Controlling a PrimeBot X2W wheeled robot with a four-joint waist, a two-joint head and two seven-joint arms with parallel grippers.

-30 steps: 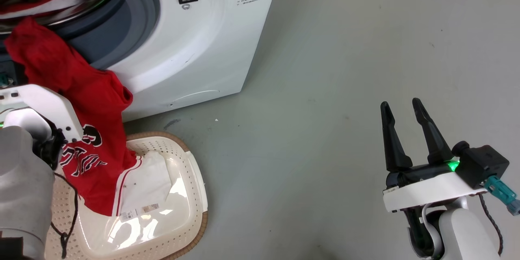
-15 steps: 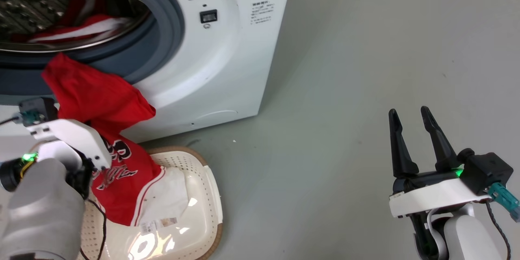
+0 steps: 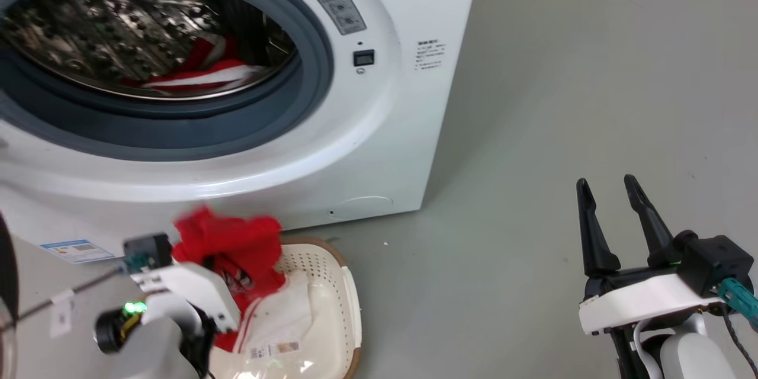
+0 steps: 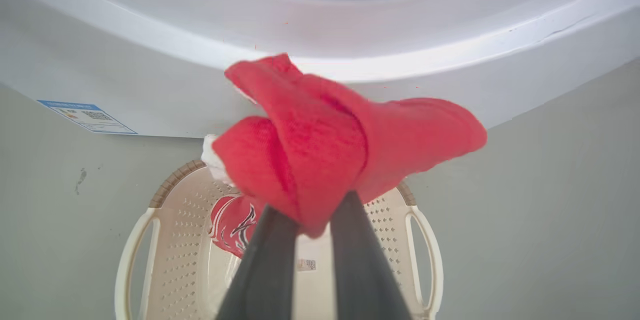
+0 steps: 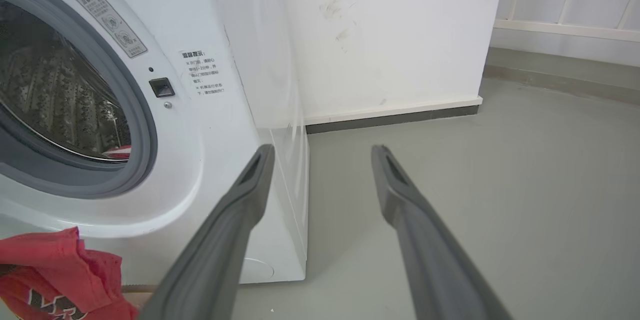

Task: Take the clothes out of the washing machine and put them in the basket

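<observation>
— What is the left claw doing?

— Its two dark fingers are clamped on a bunched red jersey. The cloth folds over the fingertips and hides them.

— And where does that jersey sit?

— It hangs above the basket, just in front of the low white front panel of the washing machine. Below it, red cloth with black-and-white lettering lies inside the basket, next to a piece of white fabric.

— Is the basket close to the machine?

— Yes, it stands on the floor right at the foot of it, with its brown rim near the panel.

— Anything in the drum?

— A red garment with white stripes lies at the bottom, behind the grey seal. The opening is uncovered.

— And the right claw?

— It is well off to the right of the machine, over bare floor. Its fingers point forward, spread apart, with nothing between them.
</observation>
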